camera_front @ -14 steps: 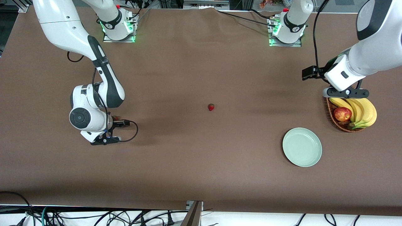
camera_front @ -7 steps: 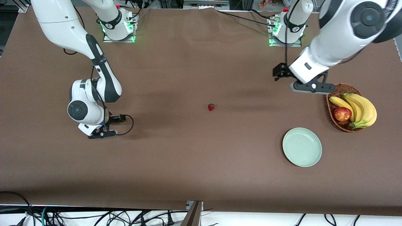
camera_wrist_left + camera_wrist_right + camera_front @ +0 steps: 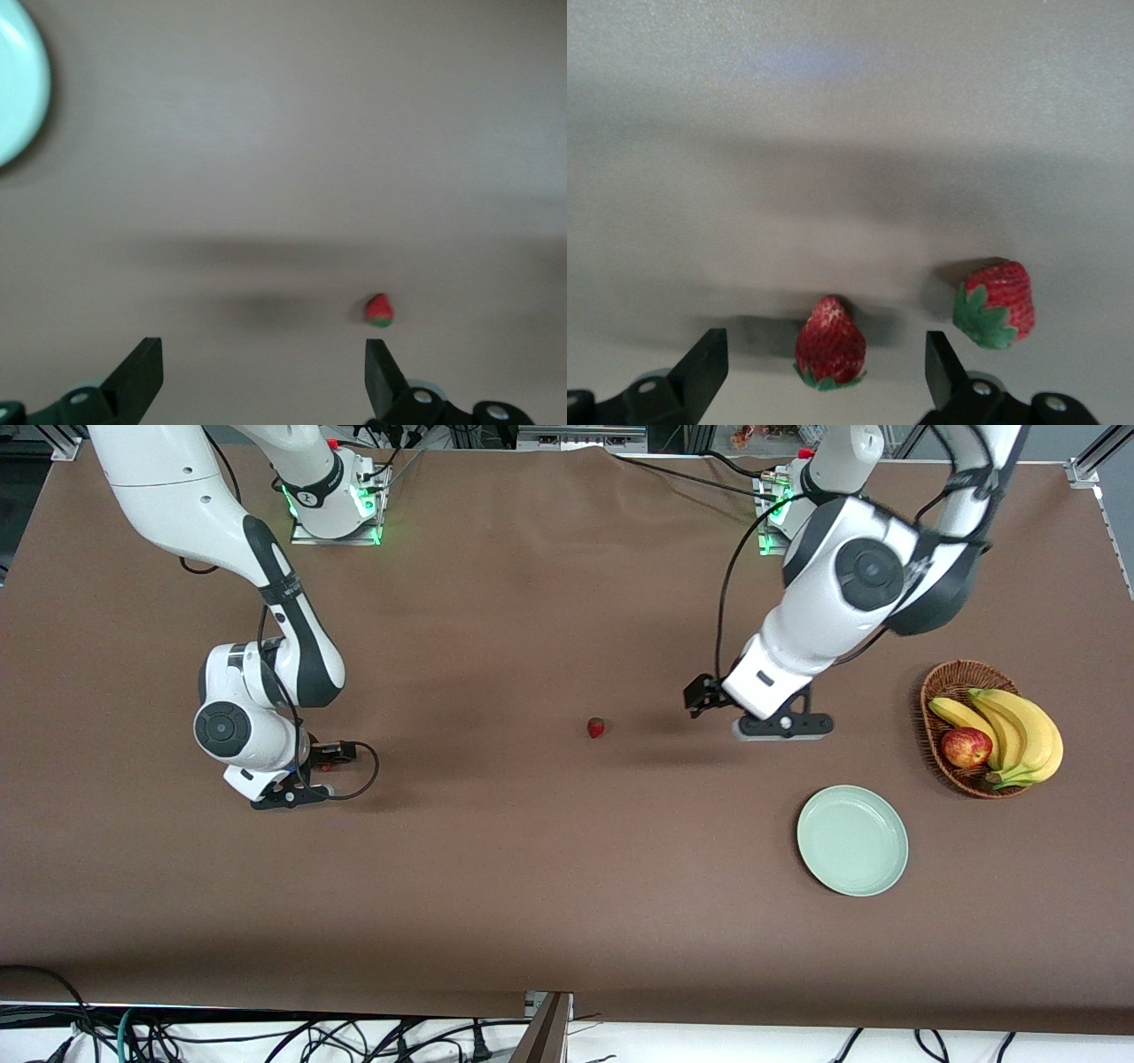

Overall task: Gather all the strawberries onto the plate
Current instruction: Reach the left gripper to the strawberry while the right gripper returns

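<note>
Our left gripper (image 3: 769, 724) hangs with fingers spread over bare table between one strawberry (image 3: 596, 728) at mid-table and the mint-green plate (image 3: 852, 840), which lies near the basket (image 3: 941, 682) and is cut off in the left wrist view. Our right gripper (image 3: 292, 790), also spread wide, is low over two more strawberries (image 3: 829, 344) (image 3: 996, 302), hidden beneath it from the front camera.

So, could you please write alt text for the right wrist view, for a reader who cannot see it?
Two strawberries lie on the brown table just ahead of the right hand, whose dark fingers are open. One strawberry sits between the fingers, green cap toward the camera; the other strawberry lies on its side beside one finger, apart from the first.
</note>
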Robot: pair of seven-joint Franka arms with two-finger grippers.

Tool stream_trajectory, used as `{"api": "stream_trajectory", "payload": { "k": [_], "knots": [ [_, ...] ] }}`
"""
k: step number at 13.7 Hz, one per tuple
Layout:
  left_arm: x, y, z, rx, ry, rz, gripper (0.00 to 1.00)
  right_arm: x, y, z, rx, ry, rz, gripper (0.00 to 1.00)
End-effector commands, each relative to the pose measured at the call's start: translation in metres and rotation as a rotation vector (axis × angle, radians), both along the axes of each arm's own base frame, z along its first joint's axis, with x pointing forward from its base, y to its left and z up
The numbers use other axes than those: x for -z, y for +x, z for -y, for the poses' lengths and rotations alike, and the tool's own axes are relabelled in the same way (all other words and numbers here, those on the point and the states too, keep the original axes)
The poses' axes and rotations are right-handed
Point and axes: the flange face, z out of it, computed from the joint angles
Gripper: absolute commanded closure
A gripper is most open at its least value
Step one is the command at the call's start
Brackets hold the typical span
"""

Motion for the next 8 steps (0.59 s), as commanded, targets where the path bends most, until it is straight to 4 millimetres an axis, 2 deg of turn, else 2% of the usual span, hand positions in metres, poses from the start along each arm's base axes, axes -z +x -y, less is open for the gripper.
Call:
{"api": "stream_trajectory", "payload": {
  "k": [1, 3, 5, 8],
  "knots": [
    [0.048, -0.003, 0.051, -0.023, 0.001, 0.022, 0.00, -0.003, -0.012, 0.001, -0.007, 0.017, 0.020, 0.02],
    [0.084, -0.007, 0.085, -0.044, -0.012, 0.033, 0.00, -0.002, -0.014, 0.002, -0.007, 0.017, 0.020, 0.20],
    [0.112, -0.006, 0.103, -0.023, 0.015, 0.046, 0.00, -0.003, -0.014, 0.002, -0.007, 0.017, 0.021, 0.42],
    [0.145, -0.017, 0.140, -0.013, 0.045, 0.035, 0.00, -0.003, -0.014, 0.002, -0.004, 0.018, 0.021, 0.63]
  ]
}}
